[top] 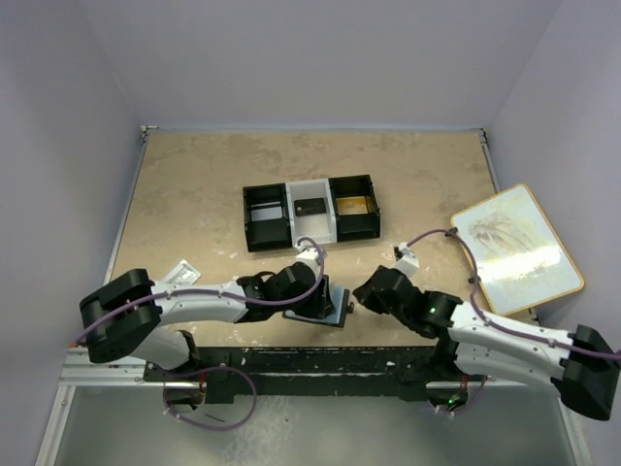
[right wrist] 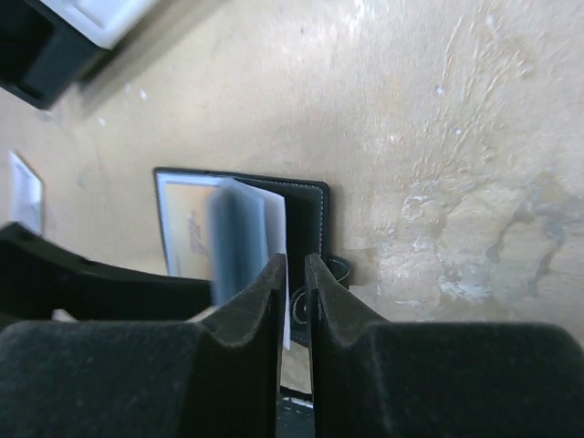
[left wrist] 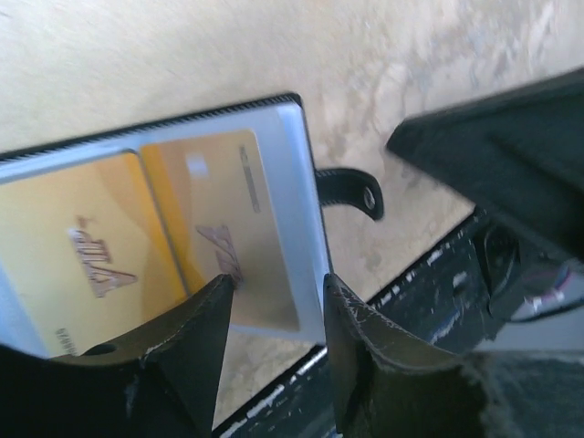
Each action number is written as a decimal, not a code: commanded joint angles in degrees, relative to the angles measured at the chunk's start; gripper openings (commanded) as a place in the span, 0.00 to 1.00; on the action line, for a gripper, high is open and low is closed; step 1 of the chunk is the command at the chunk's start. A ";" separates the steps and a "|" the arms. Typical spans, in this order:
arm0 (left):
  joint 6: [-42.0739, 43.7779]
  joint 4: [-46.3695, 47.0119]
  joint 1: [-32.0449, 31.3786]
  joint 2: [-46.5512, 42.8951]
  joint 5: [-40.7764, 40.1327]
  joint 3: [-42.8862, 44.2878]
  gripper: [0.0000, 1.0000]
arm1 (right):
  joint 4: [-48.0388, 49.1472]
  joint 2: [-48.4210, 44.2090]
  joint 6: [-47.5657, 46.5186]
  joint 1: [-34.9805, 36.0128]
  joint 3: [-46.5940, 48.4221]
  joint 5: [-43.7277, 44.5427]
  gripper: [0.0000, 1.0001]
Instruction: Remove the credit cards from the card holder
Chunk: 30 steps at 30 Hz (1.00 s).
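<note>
Card holder point(top: 332, 313) lay open and flat just on the arms' side of the three-compartment tray point(top: 309, 236). Its long axis ran roughly along the tray's long side, its strap tab point(left wrist: 351, 190) pointed right, and two gold credit cards point(left wrist: 91, 255) sat side by side in its sleeves, each crosswise to that axis. Before the tray's middle compartment the left gripper point(left wrist: 274, 306) hung over the holder's edge, jaws apart and gripping nothing. Before the right compartment the right gripper point(right wrist: 294, 274) hung clear of the holder, just right of it, with nothing in its narrow slit.

The beige table point(top: 194, 184) carries the card holder point(top: 339, 313), a tray point(top: 310, 225), a white packet point(top: 179, 272) and a board point(top: 516, 248).
</note>
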 commanded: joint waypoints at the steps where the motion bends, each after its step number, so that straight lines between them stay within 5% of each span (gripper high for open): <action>1: 3.58 2.52 -0.35 1.71 9.82 2.97 0.43 | -9.78 -9.94 0.48 0.27 0.43 7.39 0.17; 6: 3.39 -4.97 0.23 -3.85 -0.43 3.53 0.45 | -8.14 -19.16 -1.93 0.21 -0.76 5.08 0.19; 14: 3.73 -14.27 0.95 -11.91 -11.14 5.34 0.46 | 15.98 -21.70 -7.45 0.24 -7.09 -6.12 0.25; 21: -1.10 -19.43 2.04 -19.03 -21.79 2.17 0.47 | 28.62 -7.29 -12.53 0.20 -3.84 -13.25 0.29; 30: -1.47 -21.59 5.20 -18.87 -22.21 0.41 0.47 | 35.77 19.18 -12.71 0.20 3.25 -20.17 0.28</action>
